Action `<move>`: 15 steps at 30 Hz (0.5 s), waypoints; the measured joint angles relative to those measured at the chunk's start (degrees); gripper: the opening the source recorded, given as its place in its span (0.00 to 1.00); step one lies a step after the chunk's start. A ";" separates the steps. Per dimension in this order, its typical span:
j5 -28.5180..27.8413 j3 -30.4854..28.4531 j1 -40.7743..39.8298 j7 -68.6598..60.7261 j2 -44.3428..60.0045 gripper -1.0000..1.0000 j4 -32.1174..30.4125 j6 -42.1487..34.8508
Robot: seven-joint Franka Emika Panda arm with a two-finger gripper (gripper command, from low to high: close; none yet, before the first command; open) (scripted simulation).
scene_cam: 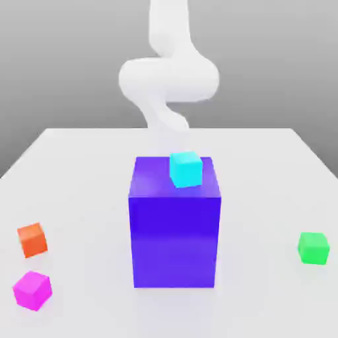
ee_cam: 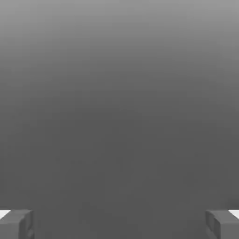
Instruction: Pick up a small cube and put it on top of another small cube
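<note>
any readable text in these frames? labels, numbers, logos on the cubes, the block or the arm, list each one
None: no text, number, logo or sign can be read.
The magenta cube, green cube, orange cube, cyan cube and large blue-purple block all have plain faces.
The white arm, table and gripper fingertips carry no markings.

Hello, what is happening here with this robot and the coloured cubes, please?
Nothing is held yet. The arm is behind the large blue-purple block, and its gripper has open, empty jaws. The magenta cube lies at the exterior view's left, the green cube far at its right. Stacking has not begun.
</note>
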 joint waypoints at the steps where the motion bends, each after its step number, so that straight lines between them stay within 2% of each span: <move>1: 0.48 -1.14 0.09 -0.81 2.24 0.50 -0.28 0.81; 15: 9.30 -14.34 -0.93 -13.13 31.47 0.50 -3.90 11.22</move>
